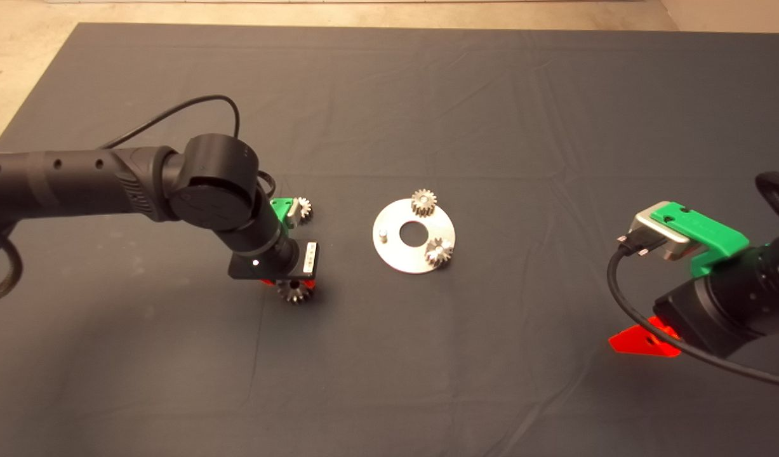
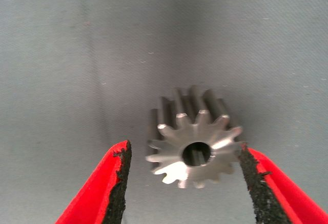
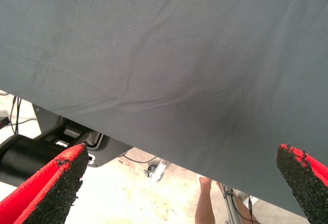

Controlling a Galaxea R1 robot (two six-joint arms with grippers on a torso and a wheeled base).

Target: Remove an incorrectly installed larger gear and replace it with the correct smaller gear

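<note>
A thick grey gear with short teeth, the larger gear, stands on the mat between the fingers of my left gripper. The gripper is open: one pad is at the gear's teeth and the other stands clear of it. In the head view this gear shows just below the left gripper, left of the round silver plate. A brighter gear with pointed teeth, the smaller gear, lies on the mat behind the left wrist, partly hidden by it. My right gripper is parked at the lower right, open and empty.
The plate carries two gears, one at its far edge and one at its near right edge, plus a bare peg on its left. The right wrist view shows the mat's edge, floor and a person's leg.
</note>
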